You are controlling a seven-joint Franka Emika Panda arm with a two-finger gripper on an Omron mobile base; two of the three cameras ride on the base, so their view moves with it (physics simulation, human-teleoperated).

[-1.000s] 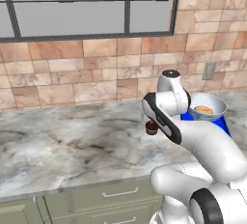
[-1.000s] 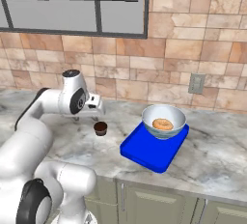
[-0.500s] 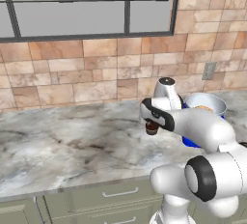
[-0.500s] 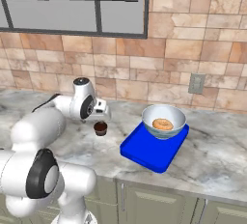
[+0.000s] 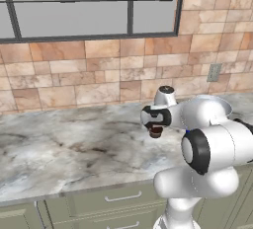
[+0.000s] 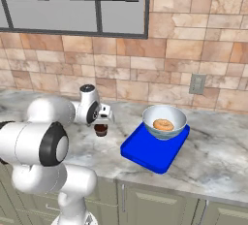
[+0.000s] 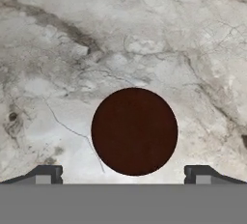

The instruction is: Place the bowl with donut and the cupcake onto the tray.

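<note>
- Nearest item: the white Franka arm with dark joints has moved since a second ago. Its elbow then sat low in both base views; it now sits higher up in them, with the forearm reaching forward.
- The two-finger gripper (image 6: 101, 120) has come down from beside the small dark brown chocolate cupcake (image 6: 100, 130) to directly above it, pointing straight at the counter.
- Pincer state: spread wide. In the hand view the two dark fingertips (image 7: 46, 174) stand well apart on either side of the cupcake's round top, touching nothing.
- Cupcake position: upright on the grey-veined marble counter (image 6: 213, 156), off the tray and near its left side, centred between the fingers in the hand view. It has not moved.
- Judgement: the approach is aligned; what remains is a descent, a closing of the fingers on the wrapper, and a carry to the tray.
- Farther right: the bright blue rectangular tray (image 6: 140, 152) lies on the counter with the round white bowl (image 6: 164, 128) standing on its far end.
- The golden-orange glazed ring donut (image 6: 163, 124) lies inside the bowl. That half of the task appears complete.
</note>
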